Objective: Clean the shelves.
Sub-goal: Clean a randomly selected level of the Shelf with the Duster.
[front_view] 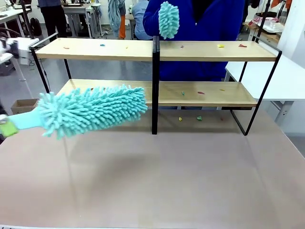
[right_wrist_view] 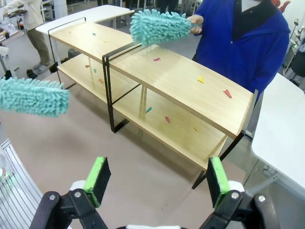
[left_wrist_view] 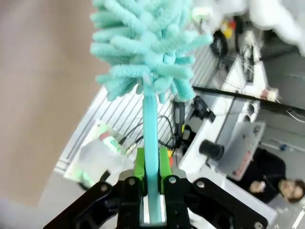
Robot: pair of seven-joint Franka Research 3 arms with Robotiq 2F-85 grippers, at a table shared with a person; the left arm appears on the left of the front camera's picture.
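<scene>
Left hand [left_wrist_view: 152, 160]: we see it clamped tight on the teal duster [front_view: 93, 112] handle, at the frame's left edge.
Shelves [front_view: 119, 49]: centre frame, behind that duster.
On shelves: coloured scraps [front_view: 220, 46] on both boards.
Right hand [right_wrist_view: 156, 177]: spread wide, empty.

A wide brownish-grey surface [front_view: 167, 181] carries the shelves [front_view: 155, 95], which stand across its far half on a thin black frame with a black centre post. Two long light wooden boards run one above the other. On the upper board [front_view: 200, 53] small scraps lie well apart: an orange bit [front_view: 66, 47] and a teal bit [front_view: 102, 45] left of the post, a pink bit [front_view: 181, 46], a yellow bit [front_view: 220, 46] and a red bit [front_view: 242, 46] right of it. The lower board [front_view: 212, 98] holds a green scrap [front_view: 183, 93], a red scrap [front_view: 200, 92] and an orange scrap [front_view: 221, 89]. On the surface under the rack lie a yellow piece [front_view: 180, 119] and a green piece [front_view: 199, 118], near each other.
</scene>
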